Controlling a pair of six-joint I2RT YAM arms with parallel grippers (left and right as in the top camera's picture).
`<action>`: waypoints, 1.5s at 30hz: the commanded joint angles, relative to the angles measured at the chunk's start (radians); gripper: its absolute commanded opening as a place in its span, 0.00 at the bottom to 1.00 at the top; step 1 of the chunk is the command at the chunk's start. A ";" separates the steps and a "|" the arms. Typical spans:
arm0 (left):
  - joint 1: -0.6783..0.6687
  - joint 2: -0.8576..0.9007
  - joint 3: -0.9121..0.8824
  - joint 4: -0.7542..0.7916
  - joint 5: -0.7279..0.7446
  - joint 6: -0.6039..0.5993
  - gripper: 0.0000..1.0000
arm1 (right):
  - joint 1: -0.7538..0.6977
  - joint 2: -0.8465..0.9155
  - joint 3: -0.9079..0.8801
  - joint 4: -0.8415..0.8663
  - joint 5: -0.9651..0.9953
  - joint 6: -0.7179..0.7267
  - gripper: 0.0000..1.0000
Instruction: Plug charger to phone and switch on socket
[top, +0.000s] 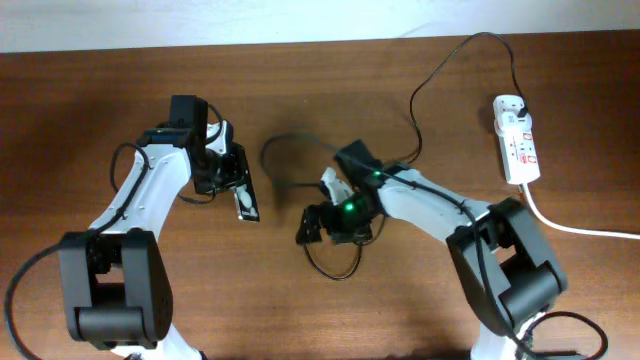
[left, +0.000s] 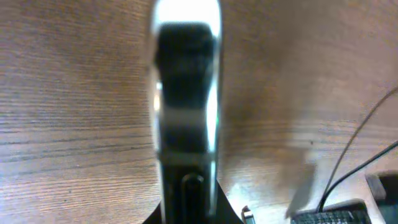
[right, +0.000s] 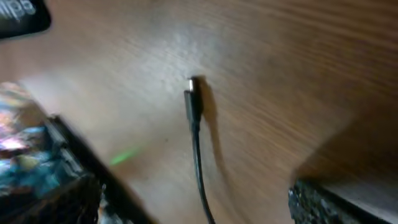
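The black phone (top: 245, 200) is gripped at one end by my left gripper (top: 222, 175), just above the table. In the left wrist view the phone (left: 186, 93) shows edge-on, sticking out from the shut jaws (left: 189, 208). The charger cable (top: 415, 110) runs from its black plug in the white socket (top: 517, 145) to the table centre. My right gripper (top: 315, 225) is open. In the right wrist view the connector tip (right: 191, 93) lies on the wood, and its cable passes between the spread fingers (right: 199, 186). A corner of the phone (right: 18, 15) shows at the top left.
The socket's thick white cord (top: 580, 228) leads off to the right edge. Loops of black cable (top: 335, 272) lie around the right gripper and behind it (top: 285, 150). A white wall strip borders the table's far edge.
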 joint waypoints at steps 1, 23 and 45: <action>0.005 -0.029 -0.002 -0.014 -0.143 -0.142 0.00 | 0.108 -0.006 0.166 -0.154 0.367 -0.045 0.99; 0.005 -0.029 -0.008 -0.031 -0.182 -0.177 0.00 | 0.351 0.033 0.145 -0.093 0.734 -0.013 0.30; 0.005 -0.029 -0.008 -0.031 -0.182 -0.177 0.00 | 0.350 0.091 0.098 -0.057 0.689 0.031 0.05</action>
